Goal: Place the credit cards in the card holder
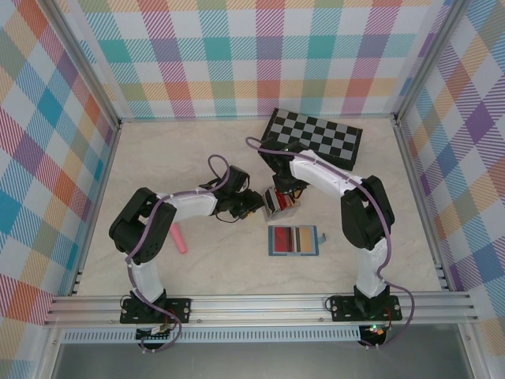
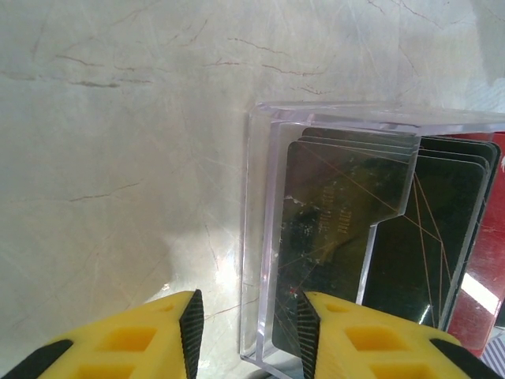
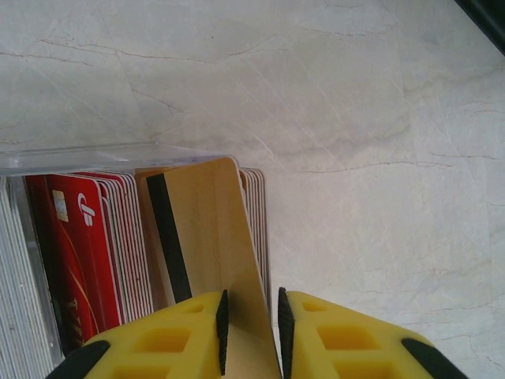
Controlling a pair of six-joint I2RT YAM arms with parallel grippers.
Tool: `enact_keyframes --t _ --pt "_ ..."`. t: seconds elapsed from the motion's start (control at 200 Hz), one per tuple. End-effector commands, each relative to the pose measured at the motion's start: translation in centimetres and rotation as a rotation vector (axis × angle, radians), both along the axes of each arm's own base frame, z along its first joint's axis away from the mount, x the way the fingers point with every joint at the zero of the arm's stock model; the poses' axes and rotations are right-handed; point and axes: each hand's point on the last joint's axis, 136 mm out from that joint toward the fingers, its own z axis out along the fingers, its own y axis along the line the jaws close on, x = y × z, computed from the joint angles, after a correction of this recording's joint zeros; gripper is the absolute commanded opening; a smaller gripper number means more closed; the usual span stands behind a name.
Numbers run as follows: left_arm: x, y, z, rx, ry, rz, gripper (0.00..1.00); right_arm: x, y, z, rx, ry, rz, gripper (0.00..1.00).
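roughly mid-table (image 1: 197,158), both arms lean in over a clear rack (image 2: 256,237) packed with upright cards. right gripper (image 3: 251,324): jaws still apart, closing around a tan card (image 3: 201,229) with a black stripe along its left edge. the card is tilted, its top end at the rack's front wall, its lower end between the yellow fingers. just left of it in the rack, a red card (image 3: 75,237) fronts a stack of thin card edges. left gripper (image 2: 248,335): jaws apart, straddling the rack's end wall. a gap shows between the left finger (image 2: 192,328) and the wall, the other finger sits close against the clear plastic, not clamped on it. dark cards (image 2: 339,229) stand behind that wall. card holder (image 1: 293,253) lies open and flat on the table, near the rack on the side toward the arm bases, apart from both grippers, with bands of dark, red and tan across its inside. chessboard (image 1: 314,138) at the far side, pink stick (image 1: 178,238) by the left arm
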Motion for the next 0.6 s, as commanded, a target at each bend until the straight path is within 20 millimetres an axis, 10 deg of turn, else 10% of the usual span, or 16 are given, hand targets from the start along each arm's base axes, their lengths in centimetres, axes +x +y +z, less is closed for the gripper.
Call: enact_keyframes --t 0.0,0.595 --pt "-0.4 0.7 -1.2 0.039 0.023 -0.005 0.38 0.1 -0.1 2.7 0.016 -0.044 0.011 0.24" --pt "-0.2 0.4 -0.7 0.028 0.016 -0.014 0.38 -0.3 0.2 4.0 0.035 -0.062 0.030 0.17"
